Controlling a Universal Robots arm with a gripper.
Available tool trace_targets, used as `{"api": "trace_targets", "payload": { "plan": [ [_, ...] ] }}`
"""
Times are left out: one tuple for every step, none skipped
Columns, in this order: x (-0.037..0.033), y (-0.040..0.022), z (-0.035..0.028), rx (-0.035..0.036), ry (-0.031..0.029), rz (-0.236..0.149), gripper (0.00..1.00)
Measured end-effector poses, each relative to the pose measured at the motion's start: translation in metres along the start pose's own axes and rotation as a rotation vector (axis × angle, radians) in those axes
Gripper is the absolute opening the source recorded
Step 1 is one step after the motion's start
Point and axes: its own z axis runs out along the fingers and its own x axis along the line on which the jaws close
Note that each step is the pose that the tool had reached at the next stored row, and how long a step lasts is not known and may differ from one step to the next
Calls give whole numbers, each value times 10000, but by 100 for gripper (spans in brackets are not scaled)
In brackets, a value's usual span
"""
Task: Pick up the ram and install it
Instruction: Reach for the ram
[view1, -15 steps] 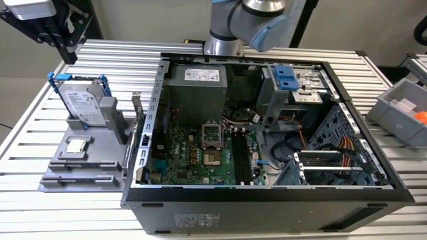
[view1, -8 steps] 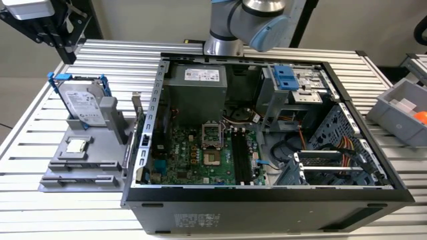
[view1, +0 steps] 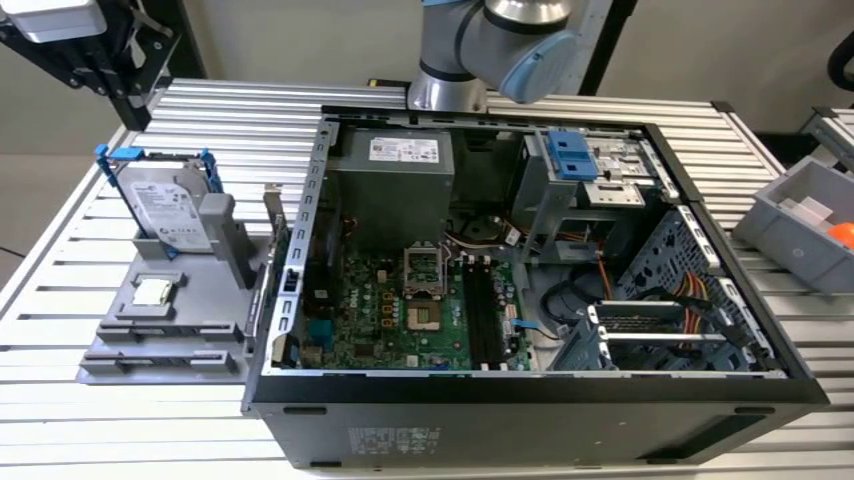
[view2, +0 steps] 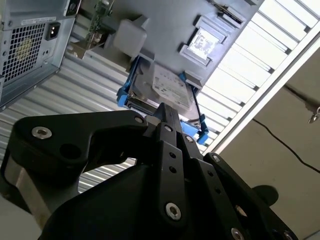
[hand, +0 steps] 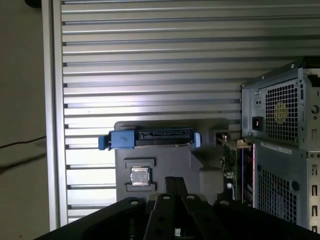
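Here's what bugs me about this setup. Closest in, the black linkage gripper (hand: 175, 181) hangs well above everything. Its jaws look pressed together with nothing between them, so if it went down like that I reckon it'd jab the top edge of a part instead of straddling it. Just past the tips is the grey plastic fixture block (hand: 170, 160), with a small silver square processor chip (hand: 140, 176) sitting in a pocket. The thin ram stick (hand: 234, 159) isn't grasped. It stands on edge in the holders at the fixture's front edge. To me clipping a holder could knock the stick crooked. A bit further back the silver hard drive in a blue frame (hand: 150, 138) stands upright, which is an easy wrong pick imo. Beyond that is the ribbed aluminium tabletop (hand: 150, 60), where a dropped stick could wedge in a groove. Farthest off, in the exterior view, the long black memory slots (view1: 483, 312) sit on the green motherboard (view1: 374, 310) deep inside the case. A tilted stick pressed in there could bind or flex the board.
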Motion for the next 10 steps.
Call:
{"api": "trace_targets", "payload": {
  "plan": [
    [0,-9,0,-1,-1,0,0],
    [-1,-17,0,-1,-1,-1,0],
    [-1,-25,-1,0,0,-1,0],
    [-1,-33,-2,0,0,0,0],
    [-1,-41,-2,-1,0,0,0],
    [-1,-49,-2,0,-1,0,0],
    [0,-60,-3,0,0,0,0],
    [0,-70,-3,-1,-1,-1,0],
    [0,-81,-3,-1,-1,0,0],
    [1,-94,-4,-1,-1,0,0]
  ]
}}
